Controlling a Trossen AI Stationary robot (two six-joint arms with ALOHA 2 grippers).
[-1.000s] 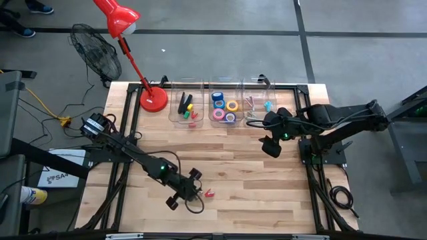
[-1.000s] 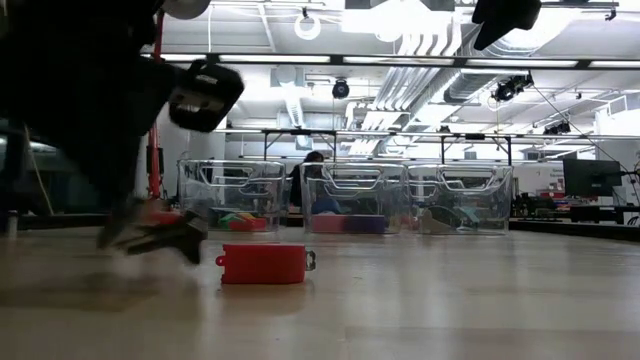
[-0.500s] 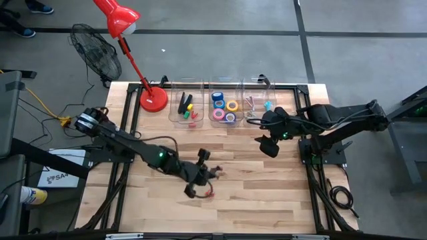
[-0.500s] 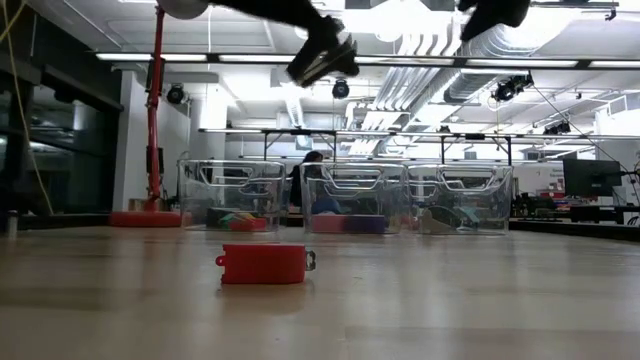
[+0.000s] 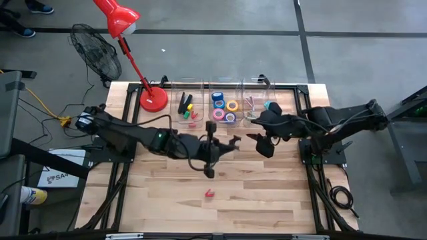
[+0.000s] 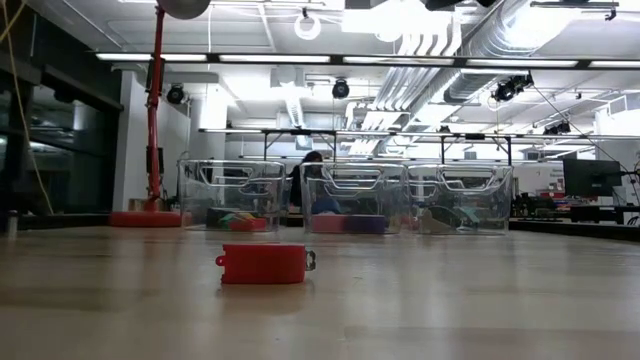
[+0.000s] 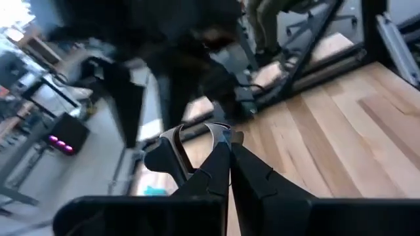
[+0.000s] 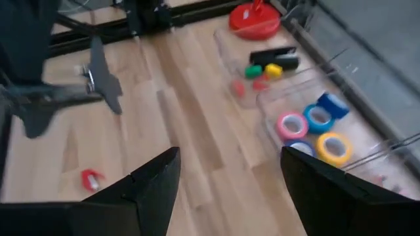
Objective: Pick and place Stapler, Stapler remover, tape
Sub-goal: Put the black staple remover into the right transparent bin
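Observation:
My left gripper (image 5: 233,141) hangs high over the table's middle, pointing toward the right edge, and is shut on a dark stapler remover with chrome claws (image 7: 176,139). The right wrist view also shows that remover (image 8: 102,78). My right gripper (image 5: 260,141) hovers open near the clear bins, nothing between its fingers (image 8: 226,160). Several tape rolls (image 5: 225,108) lie in the middle bin (image 8: 315,128). A black stapler (image 8: 274,58) lies in the left bin. A small red piece (image 5: 209,193), stapler or remover I cannot tell, rests flat on the table. My left gripper pinches the stapler remover between its two fingertips, close by the chrome claws (image 7: 213,133). The dark body (image 7: 164,157) sticks out to one side of the fingers. The fingers reach nearly level from the table's left side. The remover is lifted clear of the table.
Three clear bins (image 5: 247,93) stand in a row along the far edge; the right one holds pink and teal pieces (image 5: 257,103). A red lamp's base (image 5: 153,100) sits at the far left. Bare wood (image 5: 267,193) lies toward the near edge.
My left gripper has risen from the table beside the red piece and swung toward the far right, toward the bins, tipping from pointing down to nearly level, staying shut. It has left the low view. The red piece has stayed put. My right gripper has tipped up slightly.

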